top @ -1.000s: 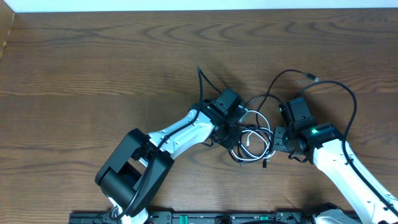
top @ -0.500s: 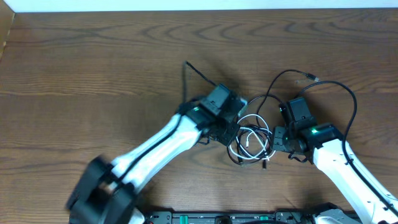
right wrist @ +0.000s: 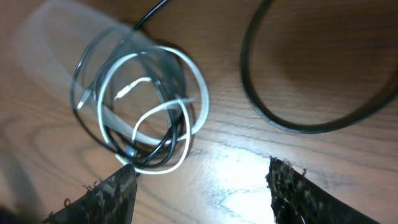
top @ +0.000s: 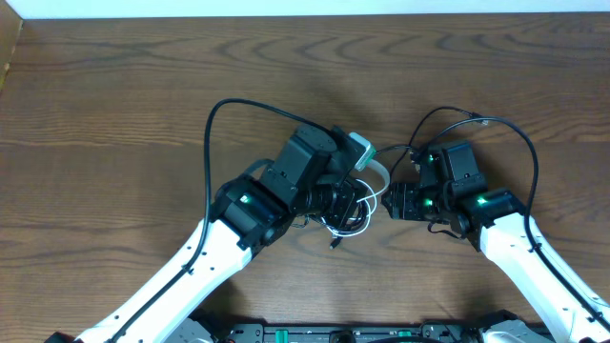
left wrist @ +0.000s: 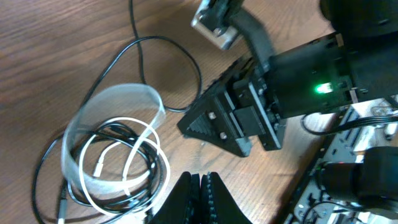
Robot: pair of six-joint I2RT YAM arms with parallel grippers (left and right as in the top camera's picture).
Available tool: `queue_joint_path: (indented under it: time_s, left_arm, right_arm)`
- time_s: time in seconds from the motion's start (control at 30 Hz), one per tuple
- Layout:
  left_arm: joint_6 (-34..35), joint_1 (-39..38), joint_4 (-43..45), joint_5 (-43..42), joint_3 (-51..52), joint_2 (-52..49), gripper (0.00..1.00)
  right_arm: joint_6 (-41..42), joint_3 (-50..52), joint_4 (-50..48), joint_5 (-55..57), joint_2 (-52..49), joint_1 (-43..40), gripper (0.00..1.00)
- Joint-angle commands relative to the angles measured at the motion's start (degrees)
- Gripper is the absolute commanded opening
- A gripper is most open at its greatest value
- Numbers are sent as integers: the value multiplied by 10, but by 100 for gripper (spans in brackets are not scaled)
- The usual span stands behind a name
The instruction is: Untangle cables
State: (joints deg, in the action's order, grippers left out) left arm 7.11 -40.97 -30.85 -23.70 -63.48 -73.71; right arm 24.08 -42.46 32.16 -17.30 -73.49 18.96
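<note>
Two short cables sit wound together in one small round coil on the brown wood-grain table, just right of centre in the overhead view: a thin black cord and a thin white cord, their loops crossing over and through each other. A loop of the white cord, blurred by its motion, arches over the upper part of the coil, and a small white plug end lies inside the ring in the left wrist view. The left gripper shows at the bottom edge of that view, its two black fingers pressed together with only a dark slit between them and nothing visible in the slit; the coil lies just to their left (whether a strand touches them cannot be told). The right gripper is spread wide and empty, its fingers at the lower left and lower right of the right wrist view, with the blurred coil up and to the left, its lower rim just beside the left-hand fingertip. A thicker black wire curves across the upper right of that view, apart from the coil. In the overhead view the two grippers face each other closely, the coil under the left one.
</note>
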Motion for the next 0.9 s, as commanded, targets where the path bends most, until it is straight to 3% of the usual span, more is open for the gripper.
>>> queue_joint_path:
  time_s: [0.0, 0.13, 0.27, 0.43, 0.57, 0.87]
  left_arm:
    - [7, 2, 13, -15, -10, 31, 8]
    - [7, 2, 9, 81, -10, 56, 8]
    - [7, 2, -13, 115, -9, 40, 39]
    - [7, 2, -43, 116, -9, -21, 52]
    - [7, 2, -45, 121, -9, -89, 57]
    - [7, 11, -39, 235, -9, -227, 63]
  right_arm:
    - [-14, -3, 2, -28, 1, -1, 64]
    - [-14, 0, 1, -25, -2, -1, 65]
    - [-14, 0, 0, -26, -8, -1, 65]
    - [-14, 0, 0, -26, -9, -1, 64]
    - [-14, 0, 3, -26, -9, -1, 64]
    - [-14, 1, 6, -23, -9, -1, 65]
